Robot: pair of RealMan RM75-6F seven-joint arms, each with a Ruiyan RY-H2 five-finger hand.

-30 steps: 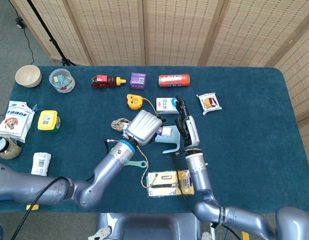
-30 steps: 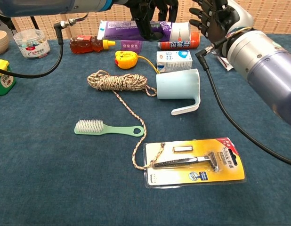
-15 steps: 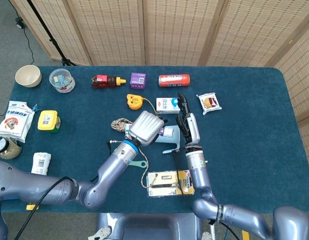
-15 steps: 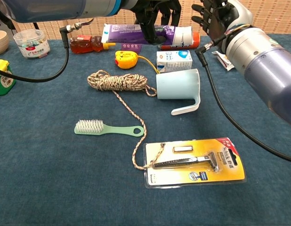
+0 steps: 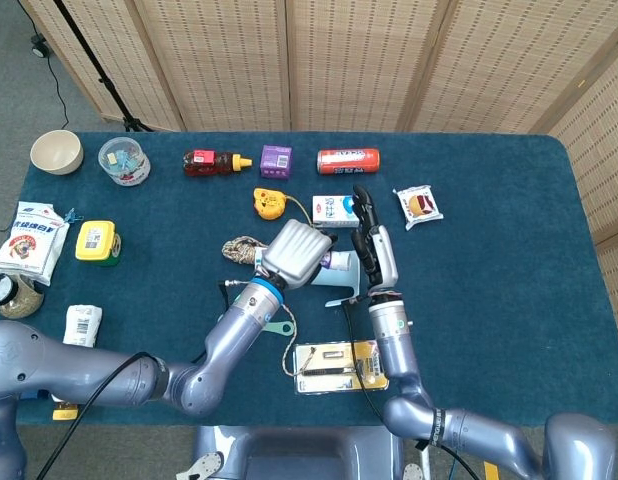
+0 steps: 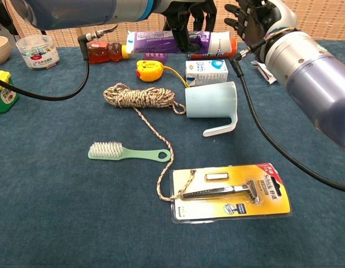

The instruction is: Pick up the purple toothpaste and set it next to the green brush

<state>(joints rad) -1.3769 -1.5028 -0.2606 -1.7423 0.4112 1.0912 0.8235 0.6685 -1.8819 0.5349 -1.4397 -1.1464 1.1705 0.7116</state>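
My left hand (image 6: 186, 22) grips the purple toothpaste (image 6: 156, 40) and holds it in the air above the blue mug (image 6: 211, 104). In the head view the left hand (image 5: 294, 252) covers most of the tube, and only its white end (image 5: 334, 262) shows. The green brush (image 6: 128, 152) lies flat on the cloth in front of the rope coil (image 6: 140, 96), well below and left of the tube. My right hand (image 6: 255, 19) hovers just right of the tube's cap, fingers apart, holding nothing. It shows as the right hand (image 5: 373, 250) in the head view.
A razor pack (image 6: 229, 191) lies right of the brush, with the rope's tail running to it. A yellow tape measure (image 6: 148, 70), a milk carton (image 6: 206, 71), a red can (image 5: 348, 160) and a syrup bottle (image 6: 102, 52) stand behind. A yellow box (image 5: 96, 242) sits far left.
My left hand has carried the toothpaste a little to the right and toward the right hand. The right hand has barely shifted.
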